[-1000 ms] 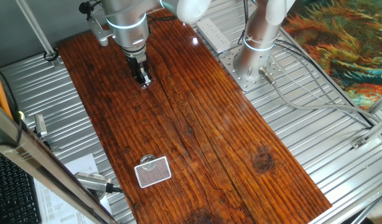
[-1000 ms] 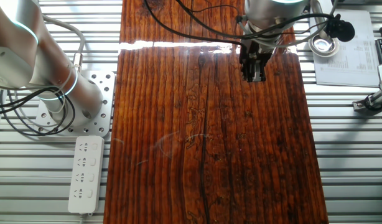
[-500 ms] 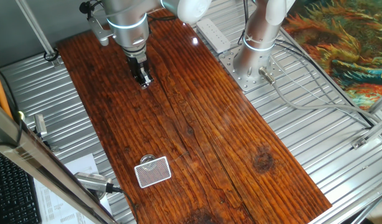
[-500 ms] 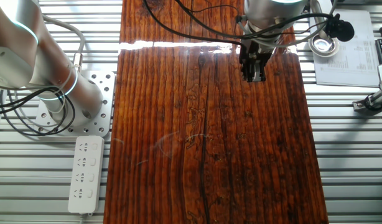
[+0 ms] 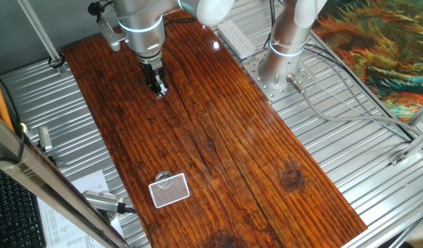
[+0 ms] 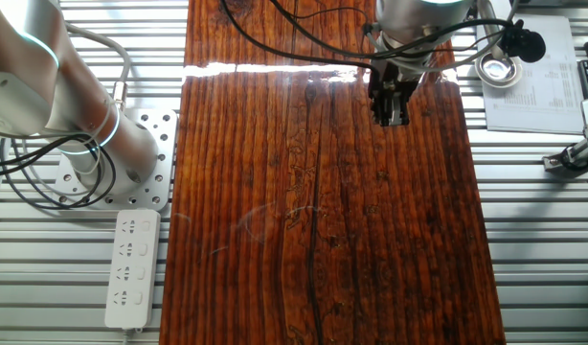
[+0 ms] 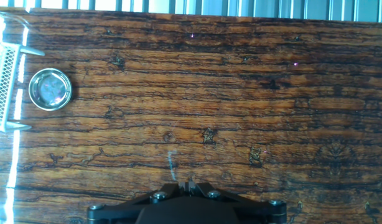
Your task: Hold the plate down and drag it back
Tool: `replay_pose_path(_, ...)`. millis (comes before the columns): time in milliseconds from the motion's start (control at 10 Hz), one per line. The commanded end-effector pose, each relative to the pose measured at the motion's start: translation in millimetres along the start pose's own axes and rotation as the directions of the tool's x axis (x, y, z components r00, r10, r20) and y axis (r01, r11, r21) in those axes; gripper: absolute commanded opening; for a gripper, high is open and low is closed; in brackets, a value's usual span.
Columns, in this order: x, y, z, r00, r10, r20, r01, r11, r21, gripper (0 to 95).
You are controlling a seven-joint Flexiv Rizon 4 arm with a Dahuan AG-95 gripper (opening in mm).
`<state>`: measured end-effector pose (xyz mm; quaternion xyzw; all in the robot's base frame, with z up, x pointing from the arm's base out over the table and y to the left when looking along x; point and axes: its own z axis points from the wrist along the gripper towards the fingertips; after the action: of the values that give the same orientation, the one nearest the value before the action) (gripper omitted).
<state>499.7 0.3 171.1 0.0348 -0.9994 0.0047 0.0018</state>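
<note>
Your gripper (image 5: 158,90) hangs over the far end of the wooden table (image 5: 225,145), fingertips drawn together and carrying nothing. Your plate (image 7: 50,89) sits well apart from it at the near end, just beside the white mesh rack (image 5: 169,190).

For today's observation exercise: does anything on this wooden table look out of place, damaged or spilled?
Nothing stands out. The plate lies flat beside the rack, nothing is spilled, and the gripper is at the far end of the table.
</note>
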Motion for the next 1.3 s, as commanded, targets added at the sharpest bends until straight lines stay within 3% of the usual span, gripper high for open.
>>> replay_pose_path(100,0.1,0.1,-0.1,1.000,-0.002,0.000,0.002,1.000,0.001,0.0)
replay_pose_path(1300,0.1,0.1,-0.1,1.000,-0.008,-0.002,0.008,1.000,0.006,0.0)
